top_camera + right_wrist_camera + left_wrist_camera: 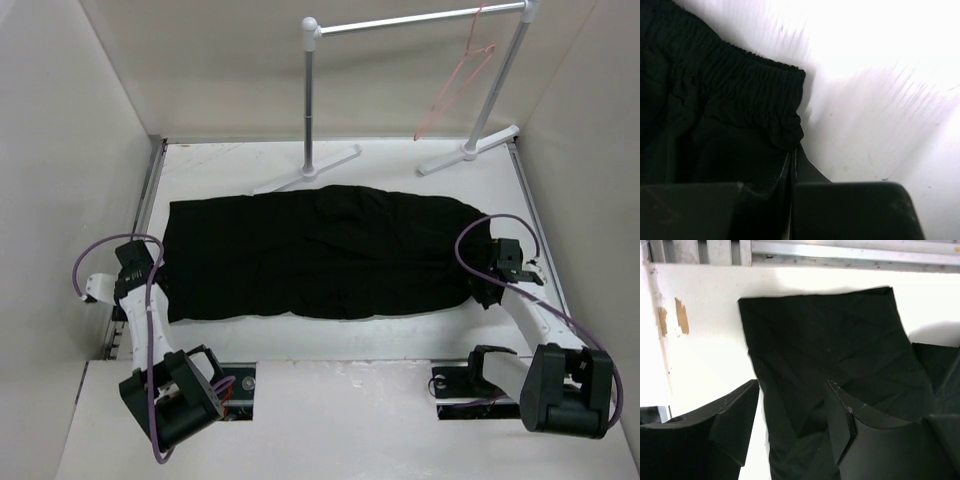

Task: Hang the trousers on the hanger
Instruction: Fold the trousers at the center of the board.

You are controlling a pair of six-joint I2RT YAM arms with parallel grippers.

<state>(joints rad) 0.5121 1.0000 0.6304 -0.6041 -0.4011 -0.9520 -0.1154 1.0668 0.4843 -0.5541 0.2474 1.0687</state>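
Black trousers (pixel 320 250) lie spread flat across the table (pixel 400 340), with the leg ends on the left and the elastic waistband on the right. At the left end, the left gripper (pixel 792 385) hovers with its fingers apart, one over the cloth and one over bare table, gripping nothing. Across on the right, the right gripper (pixel 791 165) is pinched tight on the waistband corner. Back right, the hanger (pixel 455 95) dangles from the rack (pixel 415 22), well apart from the trousers.
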